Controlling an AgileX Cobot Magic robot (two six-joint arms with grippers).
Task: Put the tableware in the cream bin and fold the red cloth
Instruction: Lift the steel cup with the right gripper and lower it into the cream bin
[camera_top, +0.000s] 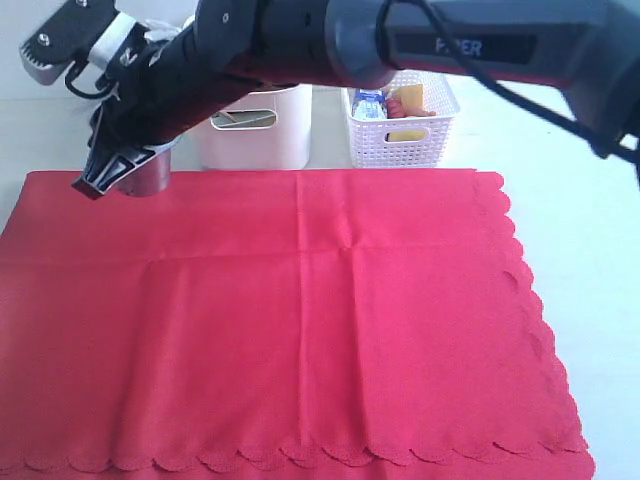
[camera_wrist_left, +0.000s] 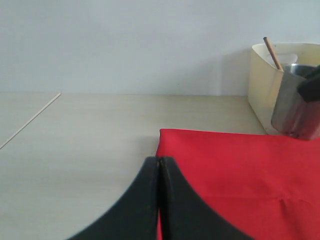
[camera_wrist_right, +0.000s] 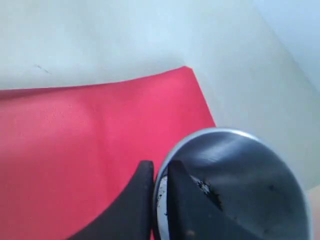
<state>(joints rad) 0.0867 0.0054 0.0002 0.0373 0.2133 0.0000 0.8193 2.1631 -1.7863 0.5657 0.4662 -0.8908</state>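
The red cloth (camera_top: 300, 320) lies spread flat over the table. A steel cup (camera_top: 152, 176) hangs in the air above its far left corner, just in front of the cream bin (camera_top: 255, 130). My right gripper (camera_top: 105, 175) has reached across and is shut on the cup's rim (camera_wrist_right: 240, 180), one finger inside and one outside (camera_wrist_right: 160, 170). In the left wrist view my left gripper (camera_wrist_left: 159, 161) is shut and empty, well above the table. That view also shows the cup (camera_wrist_left: 295, 110) beside the bin (camera_wrist_left: 262, 85), with a wooden chopstick (camera_wrist_left: 272, 52) sticking out of the bin.
A white lattice basket (camera_top: 400, 125) with food items stands to the right of the cream bin. My right arm (camera_top: 400, 40) spans the back of the scene. Bare table (camera_wrist_left: 75, 140) lies left of the cloth.
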